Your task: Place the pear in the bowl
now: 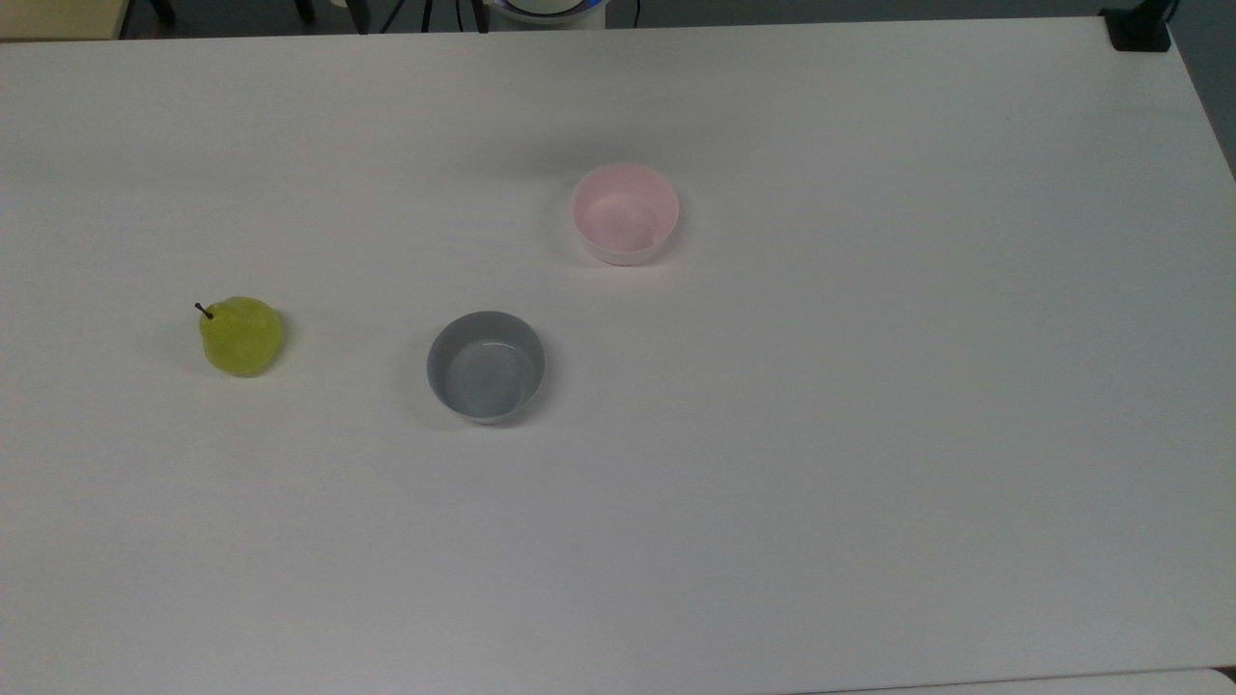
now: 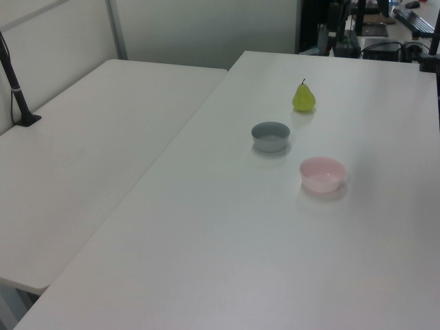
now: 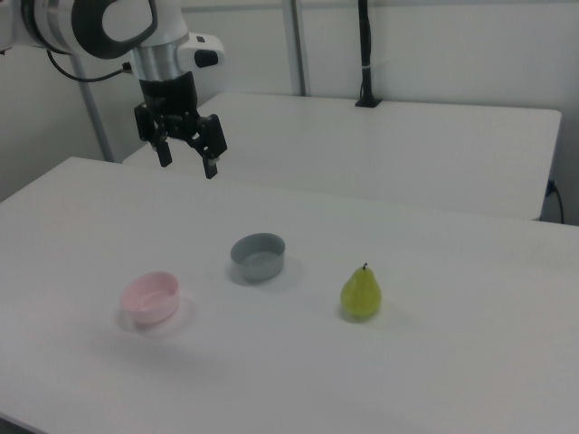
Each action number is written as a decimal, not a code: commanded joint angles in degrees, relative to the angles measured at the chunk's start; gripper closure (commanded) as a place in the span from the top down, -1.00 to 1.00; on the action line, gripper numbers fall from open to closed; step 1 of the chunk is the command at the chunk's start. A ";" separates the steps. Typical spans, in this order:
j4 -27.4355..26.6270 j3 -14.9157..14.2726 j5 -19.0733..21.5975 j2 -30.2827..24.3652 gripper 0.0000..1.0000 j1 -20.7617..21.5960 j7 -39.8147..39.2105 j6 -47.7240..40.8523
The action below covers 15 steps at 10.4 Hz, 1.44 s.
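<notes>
Your gripper (image 3: pixel 187 155) hangs high with fingers spread and empty, so nothing's grabbed yet: the pear (image 1: pixel 241 335) stands upright toward the worktop's (image 1: pixel 869 434) left edge in the top view, grey bowl (image 1: pixel 486 366) between it and the pink bowl (image 1: pixel 625 213).

Upright pear (image 1: pixel 241 336) — pink bowl (image 1: pixel 625 213) apart

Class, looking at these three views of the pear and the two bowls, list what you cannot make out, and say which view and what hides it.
- Robot arm: cut off by the right view's top-left corner; its base cannot be seen.
- Robot base: in the top view, cut off by the upper edge.
- Pear underside: hidden by the fruit itself, resting on the table.
- Pink bowl and grey bowl: near inner walls hidden by their rims in the left view.
</notes>
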 commanded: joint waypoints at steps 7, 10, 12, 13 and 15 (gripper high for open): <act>0.46 0.18 1.20 0.21 1.00 0.10 -0.58 -0.16; 0.38 0.18 1.20 0.03 1.00 0.10 -0.66 -0.33; 0.46 0.10 0.76 0.03 1.00 0.01 -2.67 -1.55; 0.55 -0.25 0.76 -0.14 1.00 -0.16 -4.60 -3.13; 0.73 -0.61 0.59 -0.67 1.00 -0.60 -9.43 -4.98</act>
